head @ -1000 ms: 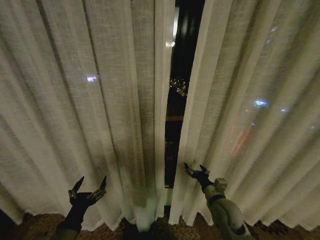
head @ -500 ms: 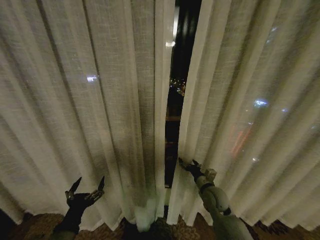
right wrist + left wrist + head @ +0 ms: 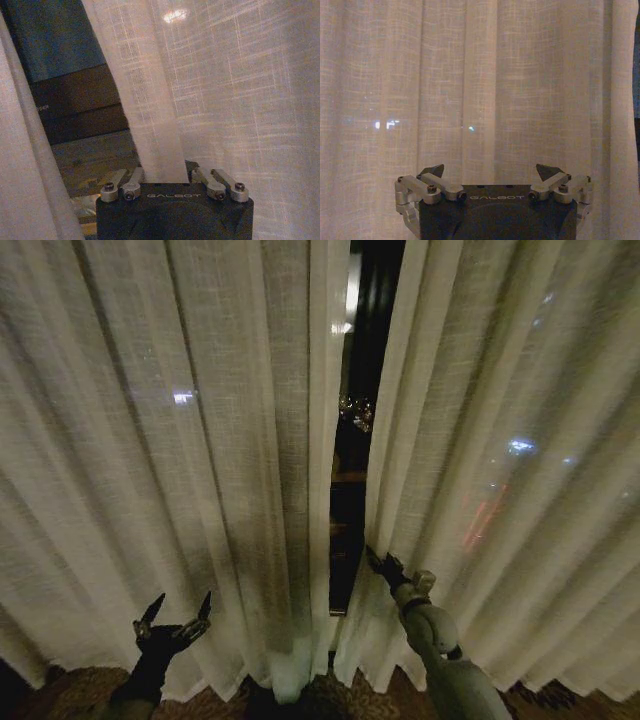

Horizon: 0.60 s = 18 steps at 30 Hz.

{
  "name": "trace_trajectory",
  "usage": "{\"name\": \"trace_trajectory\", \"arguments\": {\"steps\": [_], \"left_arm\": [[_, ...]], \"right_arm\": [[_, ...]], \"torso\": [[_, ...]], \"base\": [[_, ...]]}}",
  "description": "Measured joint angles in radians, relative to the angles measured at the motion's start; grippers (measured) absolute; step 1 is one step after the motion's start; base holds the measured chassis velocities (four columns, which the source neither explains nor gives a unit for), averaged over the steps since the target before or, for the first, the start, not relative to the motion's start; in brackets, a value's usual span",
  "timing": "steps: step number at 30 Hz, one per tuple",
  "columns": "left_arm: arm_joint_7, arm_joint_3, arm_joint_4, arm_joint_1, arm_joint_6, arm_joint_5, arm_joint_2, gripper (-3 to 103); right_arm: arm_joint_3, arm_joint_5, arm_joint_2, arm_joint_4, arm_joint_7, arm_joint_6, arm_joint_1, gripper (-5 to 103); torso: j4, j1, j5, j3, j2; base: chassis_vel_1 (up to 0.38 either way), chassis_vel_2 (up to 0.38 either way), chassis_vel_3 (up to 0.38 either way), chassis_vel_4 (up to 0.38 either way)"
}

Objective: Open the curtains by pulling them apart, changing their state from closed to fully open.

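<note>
Sheer pleated curtains [image 3: 200, 440], narrow dark gap [image 3: 350, 490]

The room is dim. A narrow vertical slit of dark window glass [image 3: 352, 430] shows night outside, with a cluster of small city lights [image 3: 358, 412] and a pale reflected streak near the top. Blurred blue-white and reddish glows [image 3: 486, 518] shine through from outside. Patterned brown carpet [image 3: 330, 702] covers the floor.

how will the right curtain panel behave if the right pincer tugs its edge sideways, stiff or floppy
Probably floppy: the right curtain panel hangs in soft pleats and folds between the fingers of the right pincer. Likely light, since city lights show through its weave. It may bunch or slip rather than slide as one sheet.
</note>
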Motion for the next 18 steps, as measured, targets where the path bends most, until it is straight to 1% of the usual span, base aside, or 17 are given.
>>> {"name": "trace_trajectory", "arguments": {"steps": [2,4,5,6,8,9,11,18], "left_arm": [[0.000,0.005,0.000,-0.005,0.004,0.011,-0.007,100],[0.000,0.006,-0.001,-0.006,0.006,0.013,-0.008,100],[0.000,0.007,-0.005,-0.006,0.014,0.014,-0.010,100],[0.000,0.007,-0.007,-0.007,0.017,0.014,-0.011,100],[0.000,0.007,-0.008,-0.008,0.019,0.014,-0.012,100],[0.000,0.008,-0.008,-0.010,0.020,0.015,-0.014,100],[0.000,0.009,-0.008,-0.011,0.021,0.015,-0.015,100],[-0.001,0.005,-0.020,-0.009,0.025,0.017,-0.017,100]], "right_arm": [[-0.002,0.001,-0.003,-0.005,0.000,0.007,0.008,24],[-0.003,0.001,-0.004,-0.005,0.000,0.008,0.009,24],[-0.003,0.002,-0.006,-0.009,0.000,0.012,0.014,14],[-0.003,0.003,-0.008,-0.011,0.000,0.015,0.017,8],[-0.004,0.004,-0.008,-0.012,0.000,0.016,0.018,8],[-0.007,0.004,-0.010,-0.014,0.000,0.018,0.019,3],[-0.008,0.004,-0.011,-0.014,0.000,0.019,0.019,1],[-0.022,0.013,-0.021,-0.016,0.009,0.027,0.022,0]], "torso": [[0.0000,0.000,0.0000,0.000,0.000],[0.0000,0.000,-0.0001,0.000,0.000],[0.0000,0.000,0.0000,0.000,0.000],[0.0000,0.000,0.0000,0.000,0.000],[0.0000,0.000,0.0000,0.000,0.000],[0.0000,0.000,0.0000,0.000,0.000],[0.0000,0.000,0.0000,0.000,0.000],[0.0001,0.000,0.0000,0.000,0.000]], "base": [[0.000,0.000,0.000,0.000],[0.000,0.000,0.000,0.000],[0.000,0.000,0.000,0.000],[0.000,0.000,0.000,0.000],[0.000,0.000,0.000,0.000],[0.000,0.000,0.000,0.000],[0.000,0.000,0.000,0.000],[0.000,0.000,0.000,0.000]]}}
